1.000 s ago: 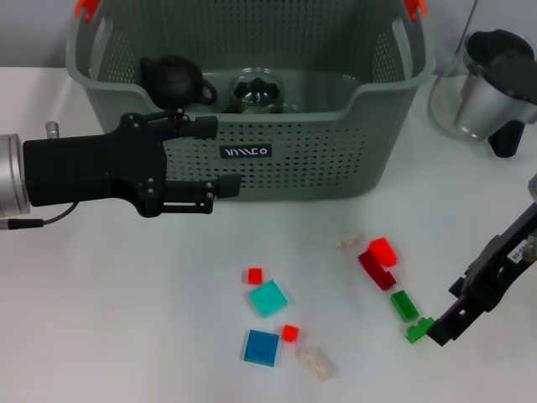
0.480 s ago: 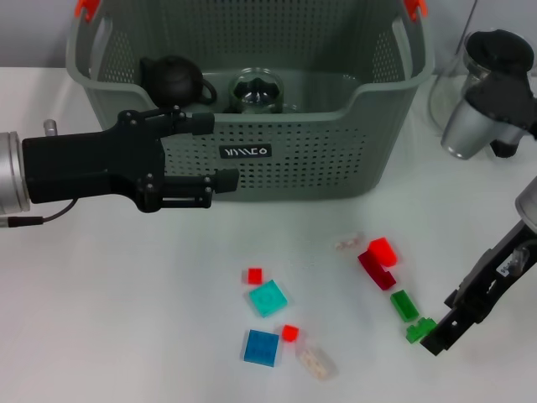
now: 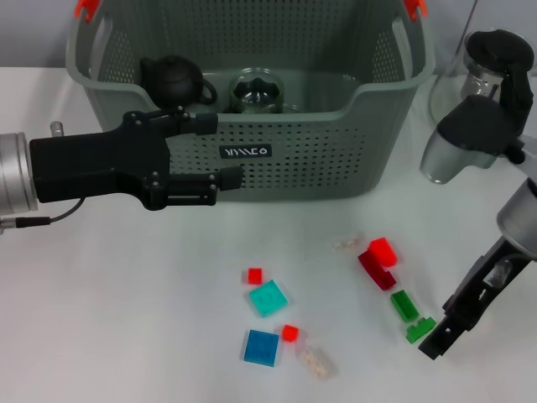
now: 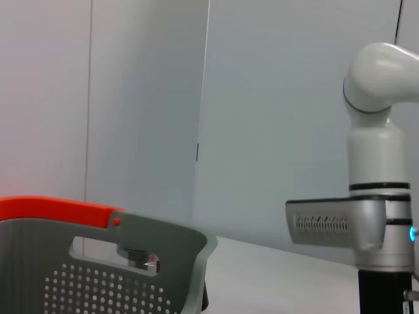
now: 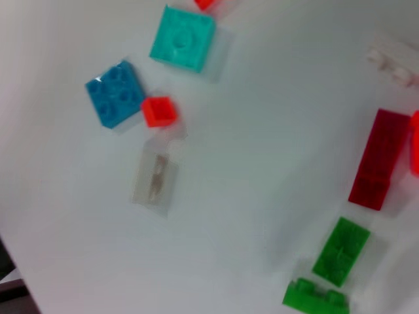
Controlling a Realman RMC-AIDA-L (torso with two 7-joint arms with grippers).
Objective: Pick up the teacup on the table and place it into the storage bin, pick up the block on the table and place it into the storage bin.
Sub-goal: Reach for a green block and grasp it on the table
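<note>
We see the storage bin at twelve o'clock on the white table, with a black teapot and a glass cup lying inside it near its front wall. Our left gripper hovers in front of the bin at about ten o'clock, its two fingers spread wide with nothing between them, close to the wall beside the small black label. Our right gripper sits low at four o'clock, its dark tip just beside the stepped green block; its fingers are wide apart. Loose blocks lie scattered across the table's middle: a teal block, a blue block, a dark red block, a second green block and a clear block among small red ones. The right wrist view looks down on these same blocks. In the left wrist view the bin's orange handle tip shows against a pale wall.
</note>
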